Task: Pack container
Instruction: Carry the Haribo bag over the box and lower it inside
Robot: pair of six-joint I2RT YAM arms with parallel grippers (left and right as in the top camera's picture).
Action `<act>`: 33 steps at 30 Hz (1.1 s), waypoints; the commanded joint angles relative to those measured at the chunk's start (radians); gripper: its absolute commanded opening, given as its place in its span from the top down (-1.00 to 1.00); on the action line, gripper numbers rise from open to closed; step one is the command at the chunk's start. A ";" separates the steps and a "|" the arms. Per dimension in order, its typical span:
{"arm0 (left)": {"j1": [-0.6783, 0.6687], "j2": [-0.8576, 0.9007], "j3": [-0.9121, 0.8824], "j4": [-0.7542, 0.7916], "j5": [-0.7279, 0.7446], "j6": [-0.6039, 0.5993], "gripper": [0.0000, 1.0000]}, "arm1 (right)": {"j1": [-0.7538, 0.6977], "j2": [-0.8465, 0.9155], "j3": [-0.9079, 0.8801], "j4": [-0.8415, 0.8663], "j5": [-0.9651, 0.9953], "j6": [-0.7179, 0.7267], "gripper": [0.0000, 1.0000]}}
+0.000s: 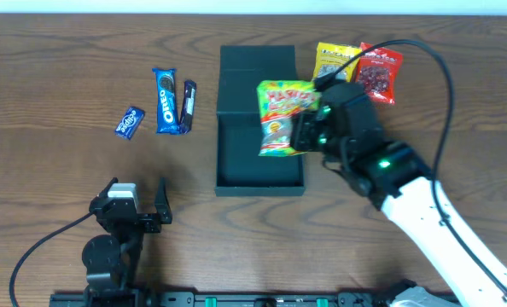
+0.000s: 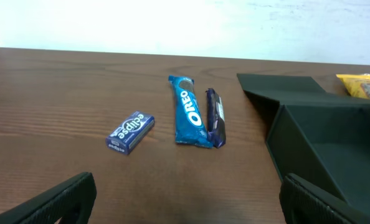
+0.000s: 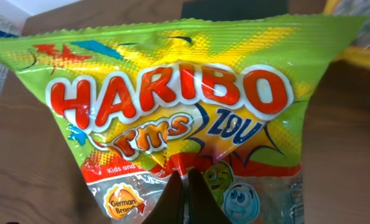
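The container (image 1: 260, 175) is a dark box lying open in the table's middle, its flap lid (image 1: 256, 61) folded back; it also shows in the left wrist view (image 2: 334, 143). My right gripper (image 1: 303, 132) is shut on a green Haribo bag (image 1: 282, 118) and holds it over the box's right side. In the right wrist view the Haribo bag (image 3: 172, 106) fills the frame, pinched between the fingertips (image 3: 186, 183). My left gripper (image 1: 138, 194) is open and empty near the front edge, left of the box; its fingers (image 2: 185, 199) frame bare table.
An Oreo pack (image 1: 166, 101), a dark bar (image 1: 188, 104) and a blue Eclipse gum box (image 1: 130, 122) lie left of the container. A yellow snack bag (image 1: 332, 60) and a red one (image 1: 380, 72) lie at the back right. A cable (image 1: 441, 77) arcs over the right side.
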 commanded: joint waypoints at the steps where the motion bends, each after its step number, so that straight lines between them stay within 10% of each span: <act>1: 0.005 -0.006 -0.027 -0.008 -0.006 0.011 -0.90 | 0.068 0.053 0.022 0.030 0.075 0.143 0.97; 10: 0.005 -0.006 -0.027 -0.008 -0.006 0.011 -0.91 | 0.152 0.220 0.023 0.151 0.064 -0.179 0.97; 20: 0.005 -0.006 -0.027 -0.008 -0.006 0.011 -0.90 | 0.152 0.249 0.022 0.117 0.000 -1.182 0.98; 33: 0.005 -0.006 -0.027 -0.008 -0.006 0.011 -0.90 | 0.074 0.249 0.022 0.051 -0.166 -1.373 0.98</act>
